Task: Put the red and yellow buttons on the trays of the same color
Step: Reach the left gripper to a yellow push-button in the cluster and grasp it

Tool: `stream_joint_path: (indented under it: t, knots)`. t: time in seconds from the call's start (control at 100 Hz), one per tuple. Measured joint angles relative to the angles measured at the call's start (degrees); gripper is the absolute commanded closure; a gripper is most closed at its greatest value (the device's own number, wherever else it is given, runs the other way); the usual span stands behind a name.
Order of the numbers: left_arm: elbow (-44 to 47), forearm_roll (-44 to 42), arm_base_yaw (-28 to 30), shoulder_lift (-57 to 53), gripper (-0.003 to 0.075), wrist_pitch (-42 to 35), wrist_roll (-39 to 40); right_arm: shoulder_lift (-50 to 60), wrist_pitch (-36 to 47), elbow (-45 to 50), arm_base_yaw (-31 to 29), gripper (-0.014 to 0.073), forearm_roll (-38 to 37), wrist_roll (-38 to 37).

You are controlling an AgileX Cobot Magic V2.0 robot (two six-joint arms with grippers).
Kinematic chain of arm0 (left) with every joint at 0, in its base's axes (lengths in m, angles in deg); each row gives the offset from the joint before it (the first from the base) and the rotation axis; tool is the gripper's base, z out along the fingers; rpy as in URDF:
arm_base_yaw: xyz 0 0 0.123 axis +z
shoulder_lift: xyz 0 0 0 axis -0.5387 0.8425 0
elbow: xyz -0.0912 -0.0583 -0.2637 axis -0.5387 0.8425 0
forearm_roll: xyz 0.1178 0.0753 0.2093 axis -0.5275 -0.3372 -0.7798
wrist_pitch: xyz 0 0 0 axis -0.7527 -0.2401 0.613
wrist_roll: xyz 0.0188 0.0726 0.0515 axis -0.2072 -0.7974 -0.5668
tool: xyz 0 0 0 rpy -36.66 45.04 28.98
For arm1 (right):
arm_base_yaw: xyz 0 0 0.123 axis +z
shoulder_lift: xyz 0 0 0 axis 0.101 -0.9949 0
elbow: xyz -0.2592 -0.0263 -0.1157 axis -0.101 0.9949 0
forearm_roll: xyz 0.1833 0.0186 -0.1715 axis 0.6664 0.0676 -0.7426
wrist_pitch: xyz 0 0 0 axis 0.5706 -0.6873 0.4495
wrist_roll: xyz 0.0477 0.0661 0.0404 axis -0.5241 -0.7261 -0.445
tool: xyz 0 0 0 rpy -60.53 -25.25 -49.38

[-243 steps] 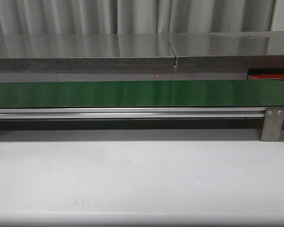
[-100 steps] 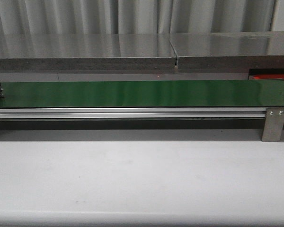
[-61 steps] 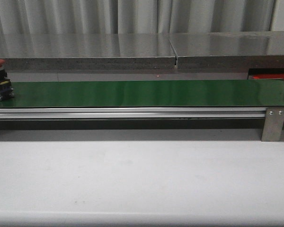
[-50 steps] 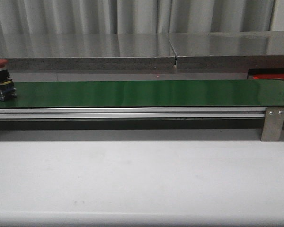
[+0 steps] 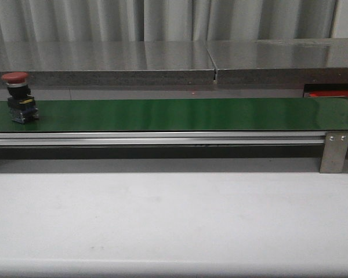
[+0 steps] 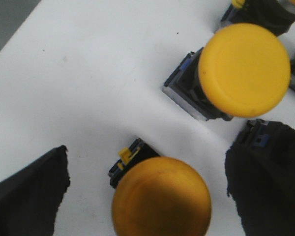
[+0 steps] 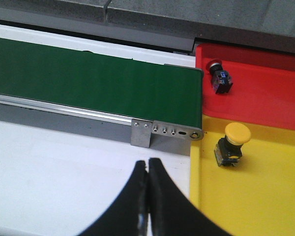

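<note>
A red button (image 5: pixel 19 98) on a dark block stands upright on the green conveyor belt (image 5: pixel 180 113) at its far left in the front view. Neither arm shows there. My left gripper (image 6: pixel 147 196) is open above a white surface, its fingers (image 6: pixel 32 196) wide on either side of a yellow button (image 6: pixel 161 200). A second yellow button (image 6: pixel 243 69) stands beyond it. My right gripper (image 7: pixel 148 169) is shut and empty over the white table, near the belt's end. Beside it lie a red tray (image 7: pixel 265 86) holding a red button (image 7: pixel 219 76) and a yellow tray (image 7: pixel 265 191) holding a yellow button (image 7: pixel 231 143).
A metal bracket (image 5: pixel 334 152) closes the belt's right end, also seen in the right wrist view (image 7: pixel 167 131). A grey counter (image 5: pixel 174 61) runs behind the belt. More button bodies (image 6: pixel 260 10) crowd the edge of the left wrist view.
The red button entered at the belt's left end and has travelled to the right along it. Nothing else in the front view has moved.
</note>
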Motion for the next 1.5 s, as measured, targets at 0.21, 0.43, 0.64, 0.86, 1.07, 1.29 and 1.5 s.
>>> stream_joint_path:
  t: [0.21,0.43,0.64,0.86,1.07,1.29,1.5]
  knots:
    - [-0.5,0.2,0.0,0.6,0.0536,0.2,0.0,0.0,0.0,0.0,0.0,0.0711,0.0,0.0]
    - [-1.7,1.5,0.0,-0.3,0.0739,2.4,-0.2,0.0,0.0,0.0,0.0,0.0711,0.0,0.0]
    - [-1.8,1.9,-1.6,-7.3,0.0739,4.9,-0.3,0.0,0.0,0.0,0.0,0.0711,0.0,0.0]
    - [-2.1,2.1,-8.8,-13.7,0.0739,8.3,-1.2,0.0,0.0,0.0,0.0,0.0711,0.0,0.0]
    - [-2.1,2.3,-16.1,-14.0,0.0739,10.7,-1.8,0.0,0.0,0.0,0.0,0.0711,0.0,0.0]
    - [-2.1,-1.1,-20.8,-11.9,0.0739,11.1,-1.9,0.0,0.0,0.0,0.0,0.0711,0.0,0.0]
    - [-2.1,-2.3,-23.0,-8.8,0.0724,11.2,-1.9,0.0,0.0,0.0,0.0,0.0711,0.0,0.0]
